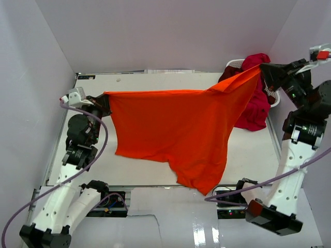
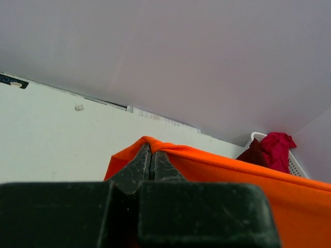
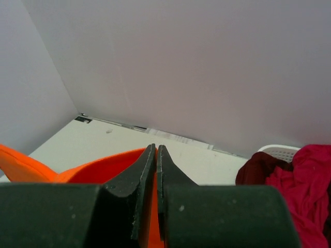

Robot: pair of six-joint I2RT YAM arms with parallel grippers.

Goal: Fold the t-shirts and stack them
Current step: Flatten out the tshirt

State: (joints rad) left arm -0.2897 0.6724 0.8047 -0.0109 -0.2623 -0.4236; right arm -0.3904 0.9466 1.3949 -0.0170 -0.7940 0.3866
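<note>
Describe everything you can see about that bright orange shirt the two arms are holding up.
The orange shirt is soft, thin-looking cloth, plain bright orange. It is stretched wide by its top edge between the left gripper and the right gripper, both shut on it. The rest hangs in loose folds over the table, one corner drooping toward the near edge. Whether it touches the table is unclear.
</note>
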